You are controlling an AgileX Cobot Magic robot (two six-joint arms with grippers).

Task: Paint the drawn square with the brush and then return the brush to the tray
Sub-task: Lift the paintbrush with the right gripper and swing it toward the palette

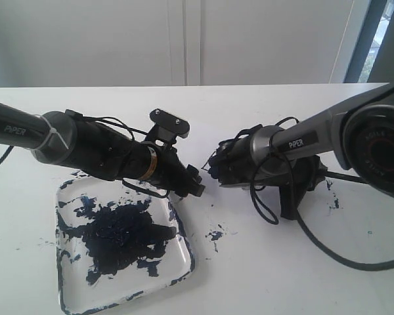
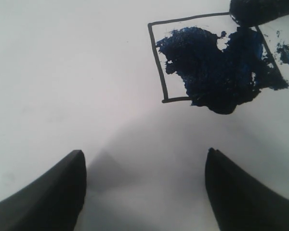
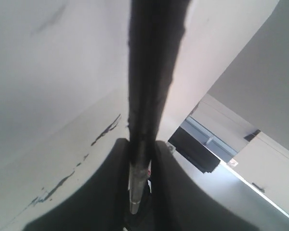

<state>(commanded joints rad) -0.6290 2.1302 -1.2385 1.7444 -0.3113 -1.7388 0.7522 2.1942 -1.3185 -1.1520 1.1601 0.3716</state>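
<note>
Brush [image 3: 151, 72] is clamped in the right gripper [image 3: 140, 151]. Near the drawn square [image 2: 207, 67], mostly smeared dark blue, the left gripper [image 2: 145, 153] hovers with fingers apart.

The left arm [image 1: 16, 128] is a grey tubular link with white "PiPER" lettering and a pale grey collar, followed by a black wrist housing. Behind the left fingers [image 2: 48, 197], which are matte black tapered wedges, sits a brass-coloured ring [image 1: 151, 162]. Thin black cables [image 1: 111, 121] run along the housing. Above the ring is a black camera bracket [image 1: 169, 122] with two screw heads.

The right arm [image 1: 302, 139] is a silver-grey tube with a dark "PiPER" label. Its grey joint housing [image 1: 361, 125] carries a round black cap with embossed lettering. Black cable loops [image 1: 325, 249] hang behind the dark, curved right fingers [image 3: 192, 202].
</note>
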